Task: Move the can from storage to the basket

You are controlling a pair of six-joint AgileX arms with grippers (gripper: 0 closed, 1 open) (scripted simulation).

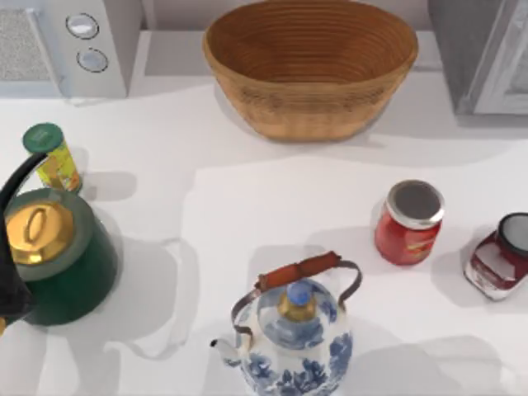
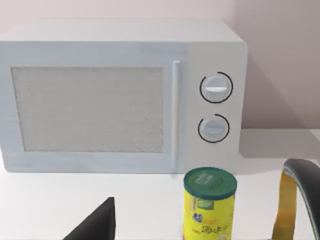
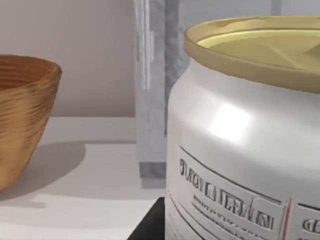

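My counter (image 1: 247,206) white, wall pinkish. Can (image 1: 500,256) out of top view, close before right claw camera; claw states: cannot tell. Basket (image 1: 310,66) at back.

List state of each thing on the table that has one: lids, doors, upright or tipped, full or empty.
can: upright, outside the basket
basket: upright, empty
cabinet: door looks ajar
microwave: door shut
red jar: upright, lid on
yellow tin: upright, green lid on
green kettle: upright, gold lid on
blue-and-white teapot: upright, lid on
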